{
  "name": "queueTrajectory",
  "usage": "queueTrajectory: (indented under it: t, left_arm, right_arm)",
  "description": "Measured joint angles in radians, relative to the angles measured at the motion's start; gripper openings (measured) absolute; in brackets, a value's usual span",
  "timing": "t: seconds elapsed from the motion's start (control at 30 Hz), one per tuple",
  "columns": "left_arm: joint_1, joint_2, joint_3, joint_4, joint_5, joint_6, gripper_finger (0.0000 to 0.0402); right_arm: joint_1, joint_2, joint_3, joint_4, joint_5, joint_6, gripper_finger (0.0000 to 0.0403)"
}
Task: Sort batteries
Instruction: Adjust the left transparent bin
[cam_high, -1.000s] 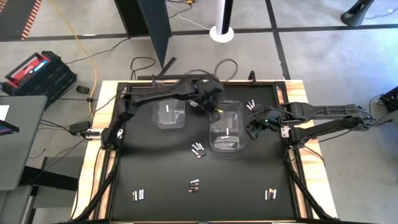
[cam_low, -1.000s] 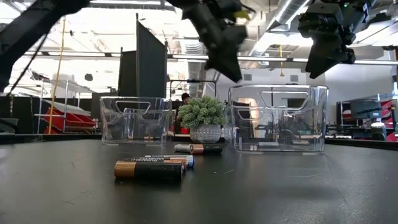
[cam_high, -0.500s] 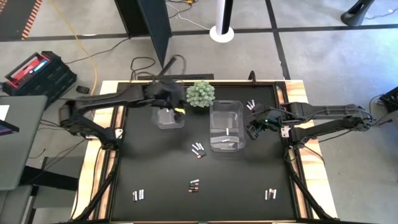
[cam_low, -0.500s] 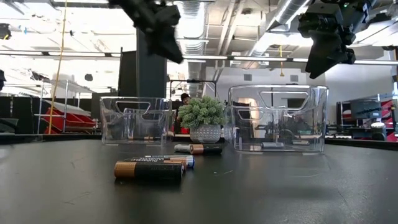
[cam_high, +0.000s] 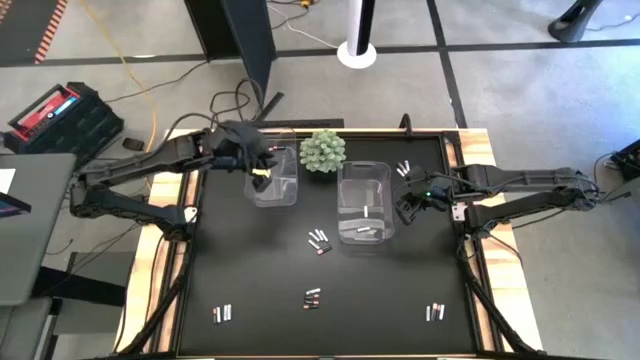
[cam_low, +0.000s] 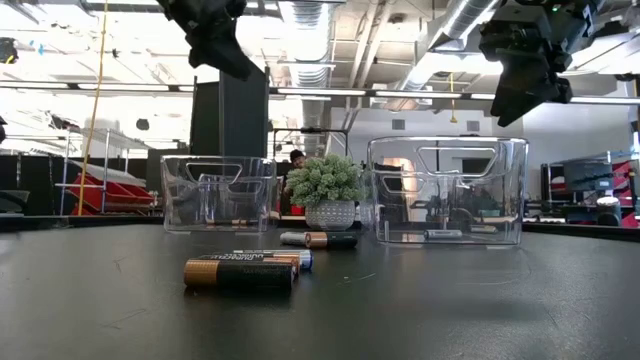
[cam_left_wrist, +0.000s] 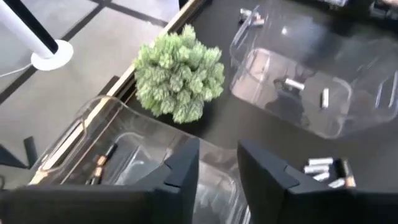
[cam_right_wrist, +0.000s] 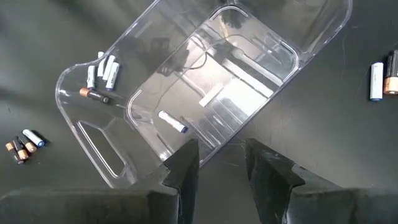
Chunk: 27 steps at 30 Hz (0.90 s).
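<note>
While the left gripper (cam_high: 262, 172) hangs over the left clear bin (cam_high: 273, 178) at about eleven o'clock on the black table (cam_high: 250, 280), its fingers (cam_left_wrist: 184, 163) stand spread with a gap between them and nothing held, as the left wrist view shows. Inside that bin lie dark batteries with copper ends (cam_left_wrist: 102, 163), seemingly two, though the bin wall blurs them. Just beside this bin, toward twelve o'clock, sits the green spiky plant (cam_high: 322, 150). At the table's centre, slightly toward one o'clock, stands the right clear bin (cam_high: 364, 203), holding one pale battery (cam_right_wrist: 172, 121) on its floor. The right gripper (cam_high: 408, 205) hovers just beside this bin on its three o'clock side, raised above the table; its fingers (cam_right_wrist: 181, 168) are parted and empty. Loose batteries lie in small clusters: one group (cam_high: 318, 241) near the centre between the bins, touching the table just below the right bin's corner; another (cam_high: 313, 297) toward six o'clock; a third (cam_high: 223, 314) at seven o'clock; a fourth (cam_high: 434, 312) at five o'clock; and a fifth (cam_high: 404, 169) at one o'clock beyond the right bin. From table height a dark and copper pair (cam_low: 240, 272) lies nearest, well apart from both bins
</note>
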Motion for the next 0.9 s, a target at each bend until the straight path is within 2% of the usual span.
queueTrajectory:
  t: [0.2,0.33,0.57,0.9]
  left_arm:
    - [0.000,0.023,0.000,-0.013,-0.023,0.078,0.0183]
    - [-0.004,0.036,0.001,-0.029,-0.026,0.143,0.0214]
    - [-0.013,0.121,-0.002,-0.187,0.003,0.189,0.0211]
    - [-0.015,0.308,-0.001,-0.206,0.146,0.258,0.0206]
  right_arm:
    - [0.000,0.000,0.000,0.000,0.000,0.005,0.0147]
    - [0.000,0.000,0.000,0.000,0.000,0.006,0.0147]
    - [0.000,0.000,0.000,0.000,0.002,0.008,0.0147]
    - [0.000,0.000,0.000,0.001,0.034,0.028,0.0147]
